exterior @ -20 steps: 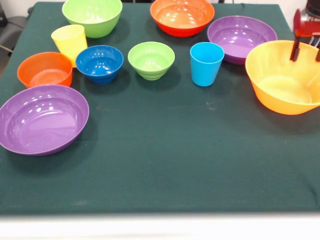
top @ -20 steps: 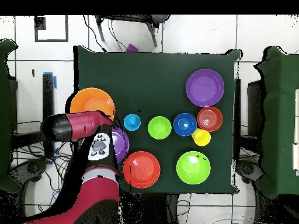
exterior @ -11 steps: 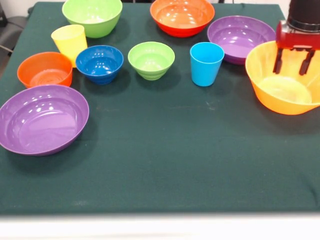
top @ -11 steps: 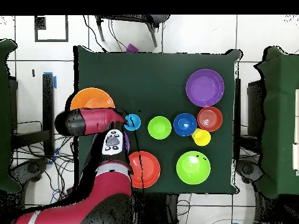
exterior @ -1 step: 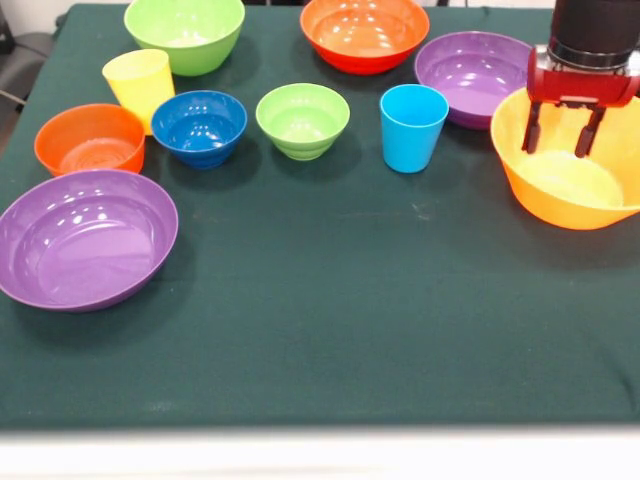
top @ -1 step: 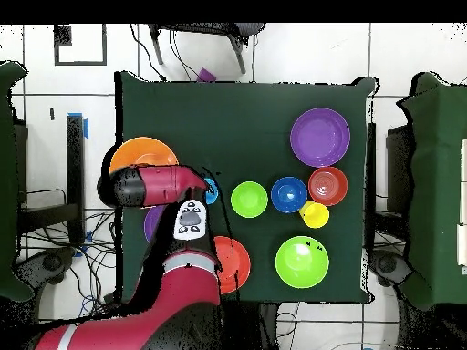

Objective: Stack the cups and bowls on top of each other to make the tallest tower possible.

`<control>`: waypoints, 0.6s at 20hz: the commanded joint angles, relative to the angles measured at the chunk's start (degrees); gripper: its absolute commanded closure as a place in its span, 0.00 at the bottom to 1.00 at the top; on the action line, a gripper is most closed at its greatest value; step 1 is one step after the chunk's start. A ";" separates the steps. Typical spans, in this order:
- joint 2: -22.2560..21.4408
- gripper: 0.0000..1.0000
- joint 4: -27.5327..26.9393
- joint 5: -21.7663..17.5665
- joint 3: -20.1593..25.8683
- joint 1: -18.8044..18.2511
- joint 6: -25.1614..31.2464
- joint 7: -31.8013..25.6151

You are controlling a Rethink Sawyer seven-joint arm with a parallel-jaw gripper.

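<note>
Where orange bowl point(exterior @ -1 step: 570, 190) sits upright, tool point(exterior @ -1 step: 560, 140) above its hollow, prongs spread

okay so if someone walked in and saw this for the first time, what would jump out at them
Probably the red and black gripper hanging open over the big orange bowl at the right edge of the front view, its fingers inside the rim. Next, the large purple bowl alone at the near left. Behind runs a colourful row: a dark blue bowl, a small green bowl and a light blue cup.
</note>
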 commanded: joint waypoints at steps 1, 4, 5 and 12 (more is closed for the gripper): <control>-2.33 0.00 -1.85 -2.44 2.77 -1.35 4.60 0.86; -2.53 0.00 -2.63 -2.46 2.91 -1.88 6.11 0.15; -2.65 0.00 -2.82 -2.53 2.98 -2.10 6.53 -0.17; -4.04 0.00 -2.79 -3.47 3.90 -4.34 8.83 -2.75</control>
